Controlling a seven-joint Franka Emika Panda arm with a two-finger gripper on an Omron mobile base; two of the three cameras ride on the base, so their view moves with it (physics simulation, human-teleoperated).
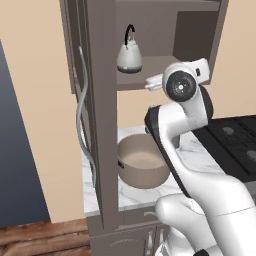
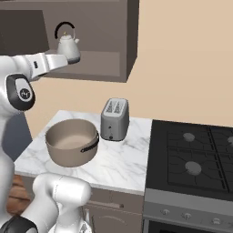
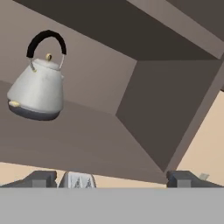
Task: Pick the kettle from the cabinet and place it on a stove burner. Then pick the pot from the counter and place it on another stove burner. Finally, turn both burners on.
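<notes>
Your end effector [image 3: 111, 178] spread wide, empty, at the cabinet [image 1: 102, 125] shelf's front edge, kettle [image 3: 36, 89] upright on that shelf, apart, up-left in hand view, pot [image 2: 72, 142] on the surface [image 2: 123, 159] below.

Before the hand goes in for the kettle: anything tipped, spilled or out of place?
Nothing stands out. The kettle stands upright on the cabinet shelf, the pot and toaster sit upright on the counter, and the open hand holds nothing.
</notes>
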